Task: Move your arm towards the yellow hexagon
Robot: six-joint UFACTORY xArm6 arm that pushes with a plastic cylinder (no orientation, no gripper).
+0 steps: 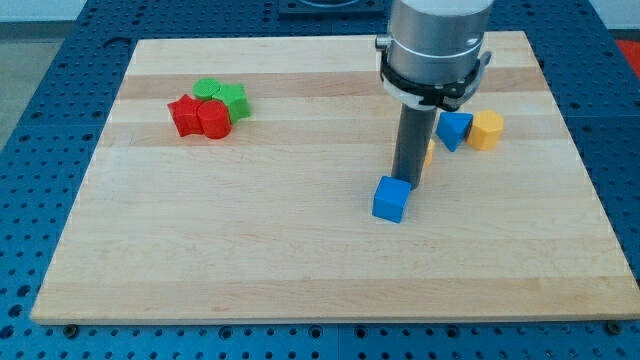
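The yellow hexagon [487, 130] lies at the view's right on the wooden board [300, 260]. A blue block [454, 130], roughly triangular, sits right beside it on its left. My tip [406, 183] stands just behind a blue cube [391, 199], touching or nearly touching its top edge. The tip is well to the left of and below the yellow hexagon. A sliver of another yellow block [429, 152] shows right behind the rod, mostly hidden by it.
At the view's upper left sits a tight cluster: a red star-like block [184, 114], a red block [214, 119], a green block [208, 89] and a green block [235, 101]. The board lies on a blue perforated table [40, 120].
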